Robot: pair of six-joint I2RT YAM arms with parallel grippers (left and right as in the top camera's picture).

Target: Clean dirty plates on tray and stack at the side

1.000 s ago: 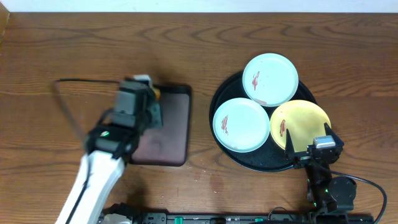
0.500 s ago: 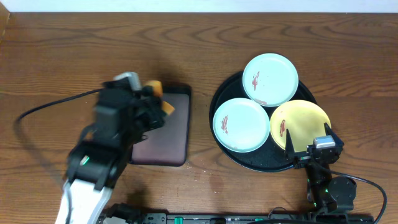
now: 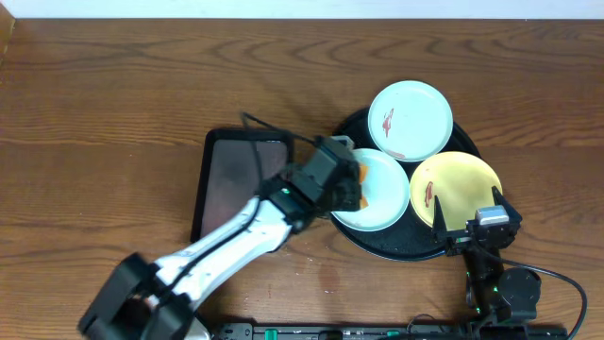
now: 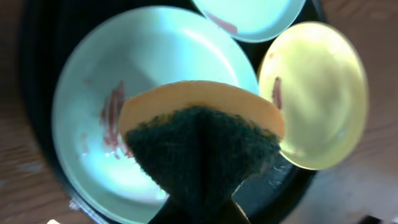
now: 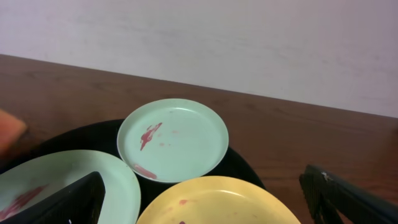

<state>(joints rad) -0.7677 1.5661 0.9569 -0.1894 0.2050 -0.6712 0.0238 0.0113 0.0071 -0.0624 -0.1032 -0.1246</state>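
Observation:
The round black tray (image 3: 345,132) holds three plates. The far pale blue plate (image 3: 410,120) has red smears and also shows in the right wrist view (image 5: 173,139). The near pale blue plate (image 3: 382,196) lies under my left gripper (image 3: 351,181), which is shut on an orange sponge with a dark green scrub face (image 4: 202,143). In the left wrist view the sponge hovers over this plate (image 4: 93,106) beside its red smear. The pale yellow plate (image 3: 462,184) has a small smear. My right gripper (image 3: 477,225) is open at the tray's near right edge.
A smaller dark rectangular tray (image 3: 226,175) lies left of the black tray, partly under my left arm. Bare wooden table (image 3: 113,104) stretches to the left and behind. A pale wall shows behind the table in the right wrist view.
My left arm has swung right from the rectangular tray, carrying the sponge over the near blue plate. The right arm has not moved.

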